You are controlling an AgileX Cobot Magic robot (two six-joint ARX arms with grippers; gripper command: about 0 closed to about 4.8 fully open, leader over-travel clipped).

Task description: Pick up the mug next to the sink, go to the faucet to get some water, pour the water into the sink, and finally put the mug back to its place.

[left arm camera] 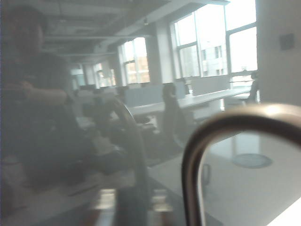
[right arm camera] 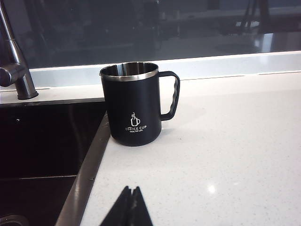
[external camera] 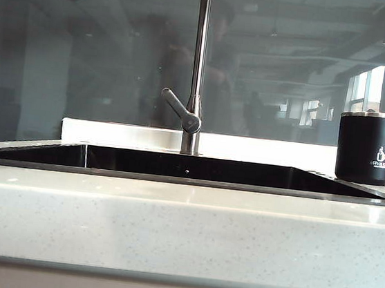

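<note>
I see the matte black steel-rimmed mug (right arm camera: 135, 104) upright beside the dark sink (right arm camera: 87, 169), untouched. My right gripper (right arm camera: 128, 207), pinched together, faces it; the left gripper's jaws are unseen, partly open and closing.

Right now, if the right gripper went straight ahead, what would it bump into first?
Probably the black mug. The shut right gripper points across bare countertop toward it, beside the sink, though depth is unclear.

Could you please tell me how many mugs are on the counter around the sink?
1. The mug stands upright on the counter at the sink's right corner, apart from the shut right gripper. The left gripper is not visible; nothing suggests hidden mugs.
</note>
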